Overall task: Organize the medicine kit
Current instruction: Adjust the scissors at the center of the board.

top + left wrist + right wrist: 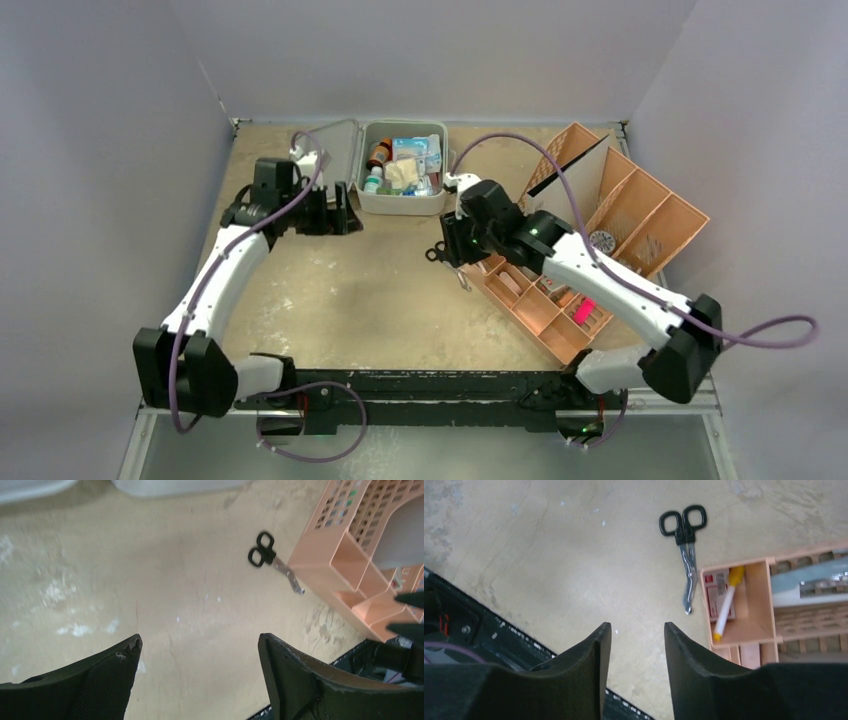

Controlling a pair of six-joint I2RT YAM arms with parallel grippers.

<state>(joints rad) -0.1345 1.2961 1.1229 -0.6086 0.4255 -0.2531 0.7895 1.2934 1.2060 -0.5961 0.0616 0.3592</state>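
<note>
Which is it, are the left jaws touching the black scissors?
Apart. In the left wrist view the left gripper, jaws open, hangs over bare table; the scissors lie well ahead, beside the orange tray.

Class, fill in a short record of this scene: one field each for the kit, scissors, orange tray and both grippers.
medicine kit: lid open, at the far edge of the table, holding bottles and packets
scissors: black handles, lying flat beside the tray, outside the kit
orange tray: compartmented, right of the kit; one compartment holds a white-and-yellow pen
left gripper: open, empty
right gripper: narrowly open, empty, near the scissors
</note>
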